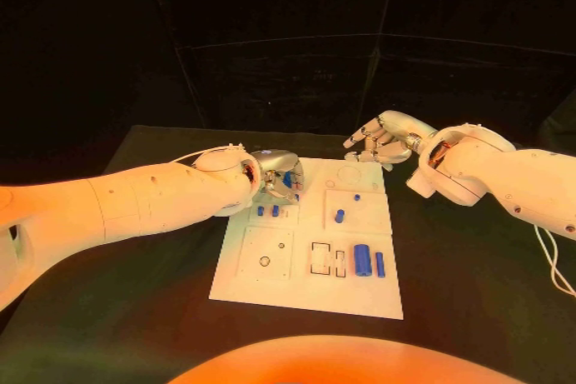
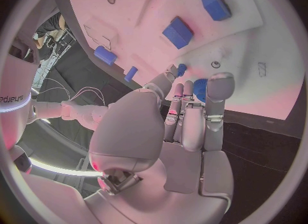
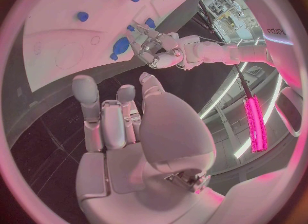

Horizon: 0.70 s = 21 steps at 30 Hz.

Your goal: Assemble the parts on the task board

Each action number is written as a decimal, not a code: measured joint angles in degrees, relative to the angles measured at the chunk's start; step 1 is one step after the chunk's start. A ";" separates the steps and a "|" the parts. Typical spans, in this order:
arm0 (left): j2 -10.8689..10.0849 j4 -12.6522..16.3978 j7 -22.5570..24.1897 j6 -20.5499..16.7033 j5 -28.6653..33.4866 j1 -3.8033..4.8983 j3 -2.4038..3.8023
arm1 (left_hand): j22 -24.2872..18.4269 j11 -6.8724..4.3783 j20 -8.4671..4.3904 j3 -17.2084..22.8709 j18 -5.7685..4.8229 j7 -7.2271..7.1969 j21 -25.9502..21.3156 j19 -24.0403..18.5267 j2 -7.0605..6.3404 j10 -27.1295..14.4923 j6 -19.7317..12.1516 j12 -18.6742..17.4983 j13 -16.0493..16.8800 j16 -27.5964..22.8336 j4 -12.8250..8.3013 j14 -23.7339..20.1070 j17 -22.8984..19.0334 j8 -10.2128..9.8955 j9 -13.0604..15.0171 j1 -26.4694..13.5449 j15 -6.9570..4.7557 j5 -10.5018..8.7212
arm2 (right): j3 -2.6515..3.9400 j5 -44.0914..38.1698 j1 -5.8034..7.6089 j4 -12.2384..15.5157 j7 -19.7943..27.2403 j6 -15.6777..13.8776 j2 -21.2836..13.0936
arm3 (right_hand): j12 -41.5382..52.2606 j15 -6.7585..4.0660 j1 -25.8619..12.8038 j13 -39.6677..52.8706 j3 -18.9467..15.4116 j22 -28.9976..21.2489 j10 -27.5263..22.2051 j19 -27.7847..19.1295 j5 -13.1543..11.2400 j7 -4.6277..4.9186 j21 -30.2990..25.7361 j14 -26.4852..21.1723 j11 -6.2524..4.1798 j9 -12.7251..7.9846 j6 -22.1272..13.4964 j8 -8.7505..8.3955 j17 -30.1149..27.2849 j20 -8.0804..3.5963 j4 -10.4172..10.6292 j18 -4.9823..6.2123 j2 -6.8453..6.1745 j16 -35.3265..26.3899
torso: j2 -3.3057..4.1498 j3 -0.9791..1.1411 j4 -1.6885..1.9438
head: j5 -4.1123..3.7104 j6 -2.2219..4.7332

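Task board (image 1: 310, 288) with blue parts on the black table (image 1: 480, 276); both hands at its far end.
Left hand (image 1: 279, 176) sat over the board's 10 o'clock corner, fingers (image 2: 218, 93) part open by a blue round part (image 2: 200, 89). Right hand (image 1: 382, 140) hovered off the 1 o'clock corner, fingers apart, holding nothing. A blue cylinder (image 1: 361, 256) and slim blue bar (image 1: 379, 264) lay toward 4 o'clock; a small blue peg (image 1: 340, 216) lay near centre.

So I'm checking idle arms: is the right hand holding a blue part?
No, the right hand hovers off the task board's far edge with nothing between its fingers.
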 measured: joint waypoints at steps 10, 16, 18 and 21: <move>1.14 -1.37 -0.38 1.93 -0.67 -0.30 0.00 | 1.26 -0.30 -0.20 1.39 0.00 -0.32 1.20 0.20 0.00 1.52 1.11 -0.79 -1.08 0.24 -0.57 0.00 0.08 -0.47 -0.65 0.00 0.00 0.00 | 0.00 0.00 0.00 -0.02 0.00 0.02 0.10 | 0.00 0.00 0.00 0.00 0.00 0.00 0.00 0.00 0.00 0.00 0.00 0.00 0.00 0.00 0.00 0.00 0.00 0.00 0.00 0.00 0.00 0.00 | -0.02 -0.04 0.05 | -0.08 -0.23; 1.74 -2.27 -0.51 2.51 -1.08 -0.36 0.05 | 1.91 -0.29 -0.20 2.73 0.01 -0.19 1.67 0.20 0.74 2.56 1.65 -1.59 -1.86 0.48 -0.95 -0.01 0.03 -1.04 -1.16 0.19 0.00 0.00 | 0.00 0.00 0.00 -0.04 0.01 0.03 0.17 | 0.00 0.00 0.00 0.00 0.00 0.00 0.00 0.00 0.00 0.00 0.00 0.00 0.00 0.00 0.00 0.00 0.02 0.00 0.00 0.00 0.00 0.00 | -0.03 -0.04 0.08 | -0.16 -0.28; 1.90 -2.46 -0.52 2.57 -1.15 -0.36 0.07 | 2.02 -0.21 -0.20 3.21 0.00 -0.25 1.67 0.20 1.07 2.86 1.90 -1.64 -2.06 0.48 -0.95 0.00 0.03 -1.05 -1.27 -0.16 0.00 0.00 | 0.00 0.00 0.00 -0.04 0.01 0.04 0.18 | 0.00 0.00 0.00 0.00 0.00 0.00 0.00 0.00 0.00 0.00 0.00 0.00 0.00 0.00 0.00 0.00 0.07 0.00 0.00 0.00 0.00 0.00 | -0.03 -0.04 0.08 | -0.17 -0.30; 2.20 -2.77 -0.53 2.68 -1.31 -0.36 0.09 | 2.26 -0.27 -0.20 4.11 -0.33 -0.27 1.97 0.20 1.55 3.32 2.16 -2.06 -2.47 0.70 -1.04 0.19 0.01 -1.32 -1.54 -0.05 -0.20 0.00 | 0.00 0.00 0.00 -0.05 0.01 0.05 0.18 | 0.00 0.00 0.00 0.00 0.00 0.00 0.00 0.00 0.00 0.00 0.00 0.00 0.00 0.00 0.00 0.00 0.09 0.00 0.00 0.00 0.00 0.00 | -0.04 -0.04 0.08 | -0.18 -0.31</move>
